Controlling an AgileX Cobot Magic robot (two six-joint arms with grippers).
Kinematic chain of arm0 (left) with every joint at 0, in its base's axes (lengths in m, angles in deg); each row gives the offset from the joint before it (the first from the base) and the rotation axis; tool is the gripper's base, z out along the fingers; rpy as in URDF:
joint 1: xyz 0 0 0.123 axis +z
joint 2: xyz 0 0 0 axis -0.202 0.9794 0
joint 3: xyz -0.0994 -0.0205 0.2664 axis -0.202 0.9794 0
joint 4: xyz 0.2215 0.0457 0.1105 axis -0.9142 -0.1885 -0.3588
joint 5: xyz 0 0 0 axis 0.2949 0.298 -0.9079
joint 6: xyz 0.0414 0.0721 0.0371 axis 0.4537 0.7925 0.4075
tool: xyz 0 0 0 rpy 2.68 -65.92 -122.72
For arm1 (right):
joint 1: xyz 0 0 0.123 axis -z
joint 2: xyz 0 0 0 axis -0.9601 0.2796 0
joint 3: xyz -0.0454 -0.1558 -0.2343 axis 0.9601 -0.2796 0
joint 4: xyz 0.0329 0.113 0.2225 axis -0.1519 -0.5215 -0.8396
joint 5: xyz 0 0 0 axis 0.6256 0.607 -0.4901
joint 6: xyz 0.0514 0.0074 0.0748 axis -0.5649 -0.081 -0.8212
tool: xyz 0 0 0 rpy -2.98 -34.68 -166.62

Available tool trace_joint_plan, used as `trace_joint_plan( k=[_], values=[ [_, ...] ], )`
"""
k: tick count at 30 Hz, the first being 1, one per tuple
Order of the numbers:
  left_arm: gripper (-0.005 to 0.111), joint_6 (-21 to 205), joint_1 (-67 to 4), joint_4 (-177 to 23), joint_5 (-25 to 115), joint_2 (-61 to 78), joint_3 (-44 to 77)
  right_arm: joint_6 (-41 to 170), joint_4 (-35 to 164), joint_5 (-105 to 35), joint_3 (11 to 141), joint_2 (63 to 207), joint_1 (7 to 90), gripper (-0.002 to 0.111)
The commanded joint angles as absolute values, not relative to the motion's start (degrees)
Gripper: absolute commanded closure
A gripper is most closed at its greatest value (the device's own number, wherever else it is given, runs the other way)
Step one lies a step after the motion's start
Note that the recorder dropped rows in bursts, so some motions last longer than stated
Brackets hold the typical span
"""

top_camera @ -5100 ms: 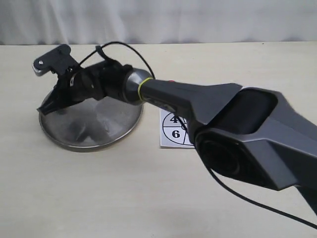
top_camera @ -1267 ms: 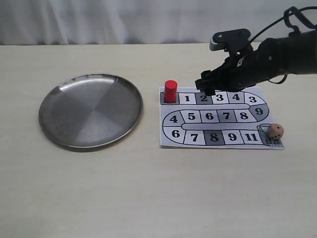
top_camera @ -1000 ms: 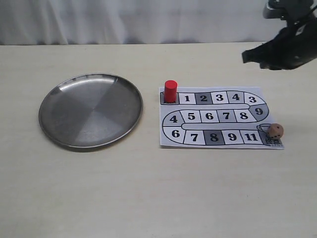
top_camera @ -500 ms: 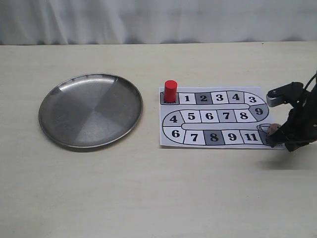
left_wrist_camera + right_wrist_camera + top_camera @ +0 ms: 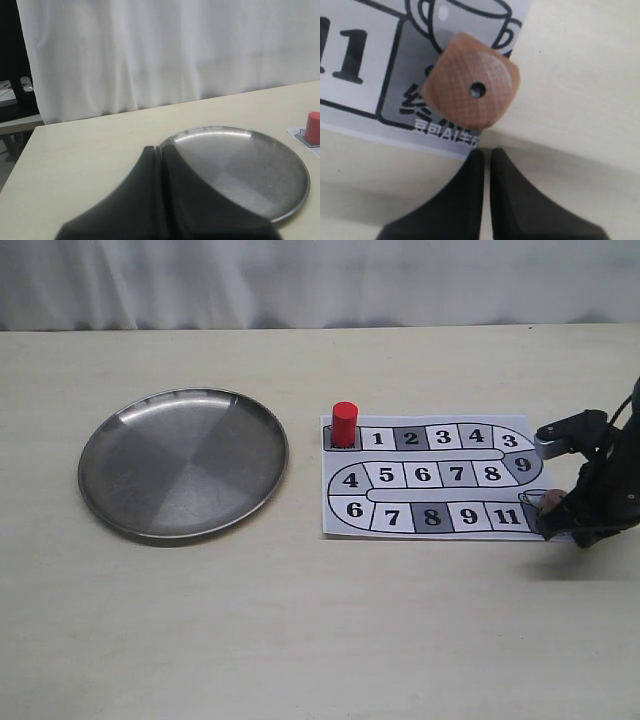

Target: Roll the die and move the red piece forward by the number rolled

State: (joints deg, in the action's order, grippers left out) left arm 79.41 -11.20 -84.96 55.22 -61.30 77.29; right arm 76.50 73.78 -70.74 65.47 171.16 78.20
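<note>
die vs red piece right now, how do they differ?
Shape: the die is a pale wooden cube with rounded corners; the red piece is a plain red upright cylinder.
Place: the die sits on the board at its end square past 11, the red piece on the start square beside 1.
The right gripper, shut, is right beside the die; none is near the red piece.
Both rest on the board.
</note>
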Motion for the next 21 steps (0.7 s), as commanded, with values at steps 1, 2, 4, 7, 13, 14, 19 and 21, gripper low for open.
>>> trace_joint_plan(
  k=[1, 2, 4, 7, 13, 14, 19, 21],
  values=[
    [0.107, 79.4, -11.7, -84.8, 54.7, -61.4, 77.4, 77.8, 73.9, -77.2, 68.6, 170.2, 78.5, 0.104],
    [0.107, 79.4, -11.7, -84.8, 54.7, -61.4, 77.4, 77.8, 73.9, -79.5, 70.2, 169.6, 78.5, 0.104],
    [0.107, 79.4, -11.7, -84.8, 54.7, -61.4, 77.4, 77.7, 73.9, -83.3, 73.2, 167.7, 78.5, 0.104],
    [0.107, 79.4, -11.7, -84.8, 54.7, -61.4, 77.4, 76.7, 71.3, -86.4, 78.4, 164.1, 78.5, 0.104],
    [0.107, 79.4, -11.7, -84.8, 54.7, -61.4, 77.4, 83.9, 45.8, -82.5, 84.4, 160.4, 76.6, 0.104],
    [0.107, 79.4, -11.7, -84.8, 54.7, -61.4, 77.4, 89.2, 41.7, -81.6, 84.7, 160.5, 75.2, 0.104],
    [0.107, 79.4, -11.7, -84.8, 54.7, -61.4, 77.4, 93.0, 37.4, -69.9, 84.8, 164.7, 65.3, 0.095],
    [0.107, 79.4, -11.7, -84.8, 54.7, -61.4, 77.4, 88.7, 39.7, -65.1, 85.8, 168.2, 61.7, 0.083]
  ],
)
